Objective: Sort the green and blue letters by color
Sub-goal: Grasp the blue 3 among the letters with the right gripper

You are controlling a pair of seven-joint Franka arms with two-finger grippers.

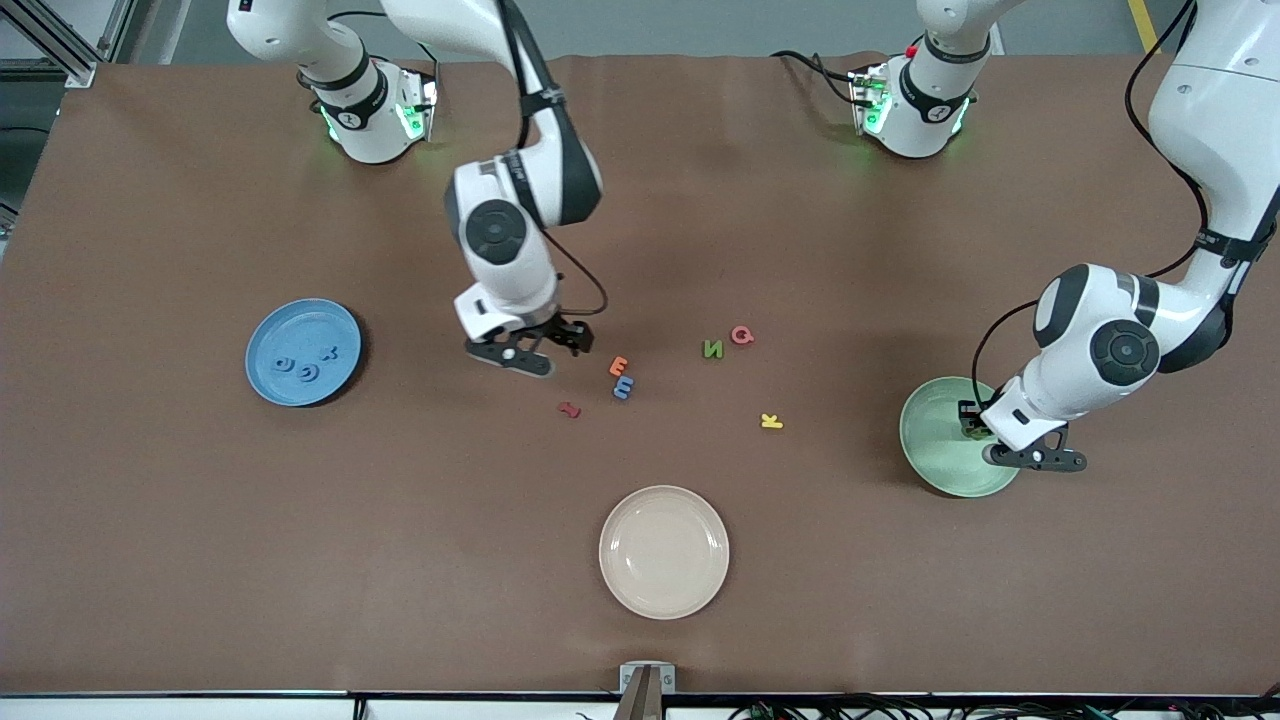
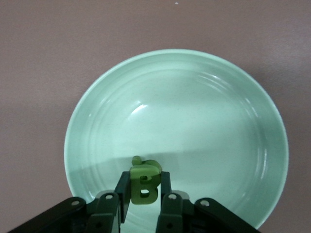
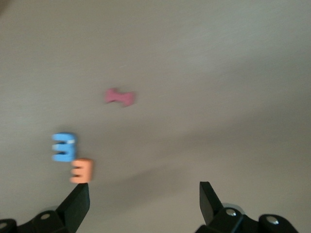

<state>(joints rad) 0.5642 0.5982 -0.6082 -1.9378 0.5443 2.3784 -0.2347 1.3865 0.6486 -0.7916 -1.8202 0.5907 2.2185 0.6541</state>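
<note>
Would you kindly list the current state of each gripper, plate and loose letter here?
Left gripper: shut on a green letter, over the green plate.
Right gripper: open, empty, above the table beside the blue letter.
Blue plate: holds three blue letters.
Cream plate: empty.
Green letter N: loose on the table.

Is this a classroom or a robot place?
Probably a robot lab: two white arms bolted to a brown table, foam letters like the blue letter for sorting, cables and metal framing at the edges.
</note>
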